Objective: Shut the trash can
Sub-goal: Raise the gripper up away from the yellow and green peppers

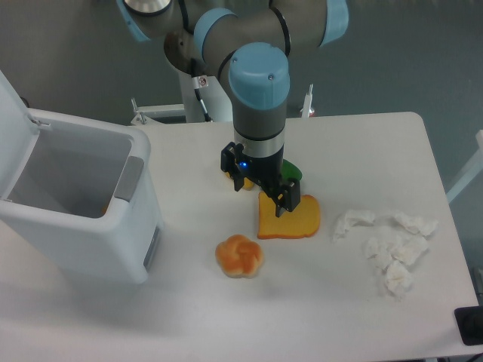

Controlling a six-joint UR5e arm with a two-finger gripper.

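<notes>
Trash can (83, 219): it stood open at the table's left edge, a big white bin with a grey latch tab on the side facing the toy foods.
Lid (13, 128): it was swung up and back on the far-left side of the trash can, standing nearly upright.
Inside the trash can: a small orange patch showed low against the inner wall; what it was could not be told.
Gripper (263, 188): it hung well to the right of the trash can, pointing down high above the far edge of the toast slice (289, 217). Its fingers were parted, and nothing seemed to be held.
Other things, right of the trash can: a bread roll (239, 256) nearest, a green piece (293, 170) behind the gripper, crumpled tissues (389, 245) farthest.
Step in hand: judged not yet begun; the lid was untouched.
Next move: probably move a little back, then lower the open fingers around the yellow pepper just behind the toast.
</notes>
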